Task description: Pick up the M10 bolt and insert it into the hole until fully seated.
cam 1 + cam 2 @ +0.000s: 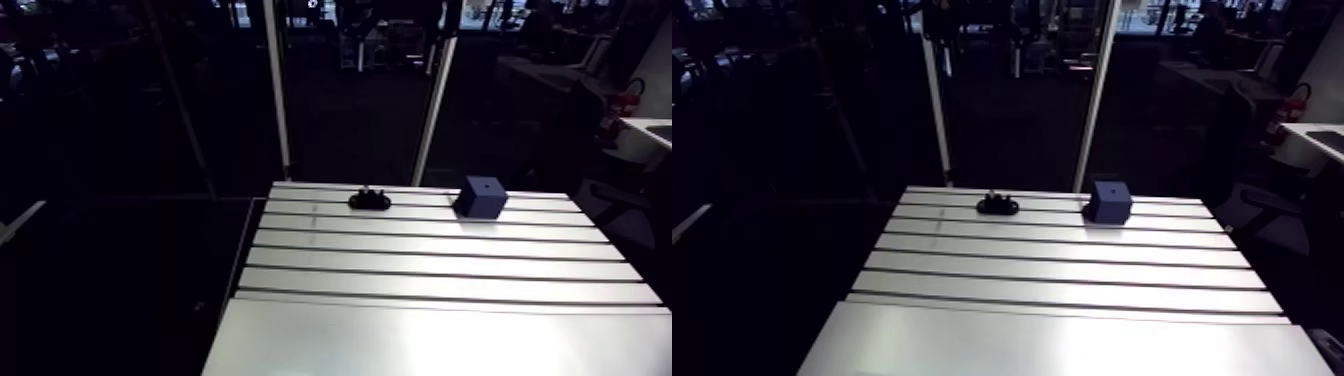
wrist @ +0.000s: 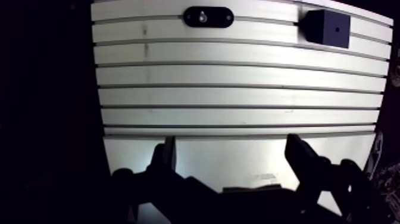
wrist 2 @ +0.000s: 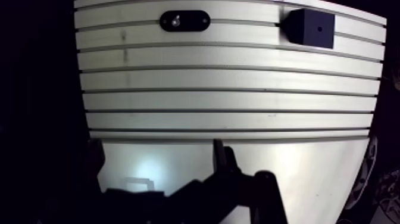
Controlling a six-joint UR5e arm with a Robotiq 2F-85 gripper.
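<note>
Fingers (image 2: pixel 300 156) spread apart, bolt (image 2: pixel 203 16) sits well ahead.

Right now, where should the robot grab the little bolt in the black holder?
Probably by its top end, coming straight down from above. The bolt stands upright in the black holder, lower part sunk in, so only the top is free. The open gripper could close its fingers on either side of it.

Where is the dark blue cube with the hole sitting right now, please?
In the arm view, the dark blue cube sits near the far edge of the slotted aluminium table, to the right of the black oval holder, apart from it.
</note>
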